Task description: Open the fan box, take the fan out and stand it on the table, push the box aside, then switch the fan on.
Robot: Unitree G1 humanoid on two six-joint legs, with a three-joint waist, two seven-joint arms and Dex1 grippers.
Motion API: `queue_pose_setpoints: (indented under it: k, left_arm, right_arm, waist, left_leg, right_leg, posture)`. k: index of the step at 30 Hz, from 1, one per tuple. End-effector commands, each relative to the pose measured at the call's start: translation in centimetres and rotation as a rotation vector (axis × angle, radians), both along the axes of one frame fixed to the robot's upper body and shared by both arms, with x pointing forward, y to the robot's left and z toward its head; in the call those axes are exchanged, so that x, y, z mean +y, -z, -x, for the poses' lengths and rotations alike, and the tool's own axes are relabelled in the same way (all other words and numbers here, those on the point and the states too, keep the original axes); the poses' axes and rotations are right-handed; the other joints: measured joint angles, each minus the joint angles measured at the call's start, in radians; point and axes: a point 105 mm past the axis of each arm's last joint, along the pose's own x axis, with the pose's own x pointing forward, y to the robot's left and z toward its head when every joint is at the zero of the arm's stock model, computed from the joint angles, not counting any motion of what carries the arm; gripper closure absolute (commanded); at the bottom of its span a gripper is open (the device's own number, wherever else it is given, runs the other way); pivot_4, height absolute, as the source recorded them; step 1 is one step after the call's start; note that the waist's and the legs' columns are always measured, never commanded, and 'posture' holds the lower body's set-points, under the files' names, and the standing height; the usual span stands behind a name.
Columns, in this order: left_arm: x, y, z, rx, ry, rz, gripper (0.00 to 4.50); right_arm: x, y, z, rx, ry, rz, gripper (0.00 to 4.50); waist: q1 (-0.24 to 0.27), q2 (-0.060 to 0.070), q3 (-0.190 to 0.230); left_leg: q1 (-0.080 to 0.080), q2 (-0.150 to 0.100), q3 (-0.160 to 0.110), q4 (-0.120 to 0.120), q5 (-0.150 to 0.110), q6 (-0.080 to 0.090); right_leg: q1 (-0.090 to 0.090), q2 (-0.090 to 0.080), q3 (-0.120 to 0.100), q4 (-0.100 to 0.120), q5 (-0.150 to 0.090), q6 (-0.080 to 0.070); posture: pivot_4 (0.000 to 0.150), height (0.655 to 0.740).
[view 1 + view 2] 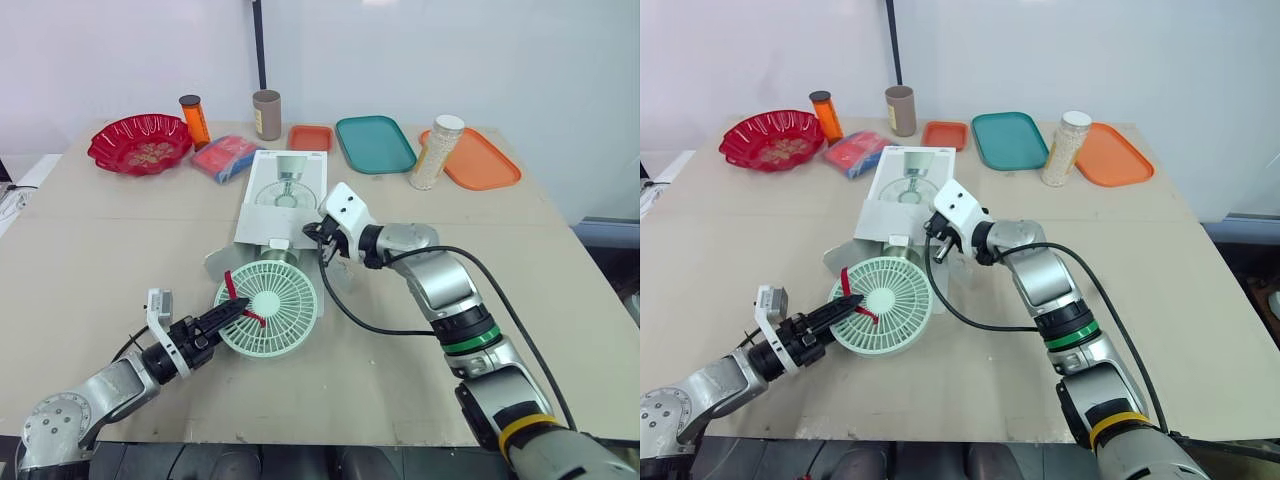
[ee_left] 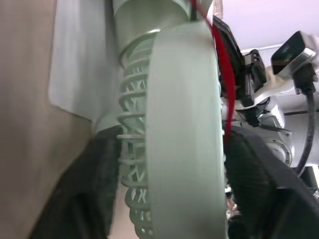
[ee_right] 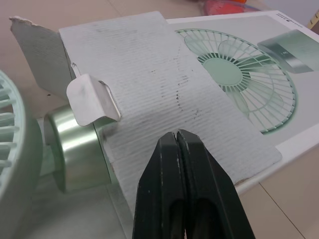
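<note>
Now the mint-green fan (image 1: 275,312), round-grilled with a red strap, lies on the surface (image 1: 110,250) at the box's (image 1: 285,190) open end. Left end effector (image 1: 238,310) opens around its rim; right end effector (image 3: 177,140) is pressed together over a flap.

Robot test lab, prob.: bare white wall (image 1: 450,50) behind plain table (image 1: 100,250); mixed props in row beyond right gripper (image 1: 322,245), at table's far edge: red bowl (image 1: 139,143), teal tray (image 1: 375,143), orange tray (image 1: 480,158), jar (image 1: 437,152).
</note>
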Motion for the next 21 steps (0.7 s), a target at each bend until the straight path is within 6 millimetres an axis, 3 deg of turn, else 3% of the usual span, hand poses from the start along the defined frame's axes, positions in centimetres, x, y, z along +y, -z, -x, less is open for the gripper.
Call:
queue_pose_setpoints:
  k: [1,4,12,17,21]
  left_arm:
    - [0.8,-1.5,0.3,-0.055,-0.011,0.036,0.18]
    - [1.6,-2.8,0.5,-0.092,-0.012,0.038,0.18]
    - [4.0,-3.5,2.2,-0.143,0.002,-0.094,0.18]
    - [6.1,-4.1,2.4,-0.269,0.033,-0.379,0.18]
    - [7.3,-6.5,2.0,-0.529,0.069,-0.632,0.18]
  right_arm:
    - [-0.2,1.2,-0.1,0.035,0.005,0.038,4.50]
    - [-0.1,1.1,-0.1,0.035,0.003,0.037,4.50]
    - [-0.2,0.5,-0.5,0.027,-0.003,0.035,4.50]
    - [-0.5,-0.9,-0.1,0.027,-0.038,0.004,4.50]
    - [-0.9,-3.0,1.2,0.008,-0.131,-0.042,4.50]
  waist:
    - [0.000,0.000,0.000]
    - [0.000,0.000,0.000]
    - [0.000,0.001,0.001]
    - [-0.001,0.003,0.002]
    - [-0.001,0.004,0.004]
  left_leg:
    - [0.000,0.000,0.000,0.000,0.000,0.000]
    - [0.000,0.000,0.000,0.000,0.000,0.000]
    - [0.000,0.000,0.000,0.000,0.000,0.000]
    - [0.000,0.000,0.001,-0.001,0.000,0.000]
    - [-0.002,0.001,0.001,-0.002,0.000,0.000]
  right_leg:
    - [0.000,0.000,0.000,0.000,0.000,0.000]
    - [0.000,0.000,0.000,0.000,0.000,0.000]
    - [-0.001,0.000,0.000,0.000,0.000,0.000]
    - [-0.002,0.000,0.001,0.000,0.000,0.000]
    - [-0.003,0.001,0.000,0.000,0.000,-0.001]
  posture:
    - [0.150,0.7400]
    - [0.150,0.7400]
    - [0.150,0.7400]
    - [0.150,0.7400]
    - [0.150,0.7400]
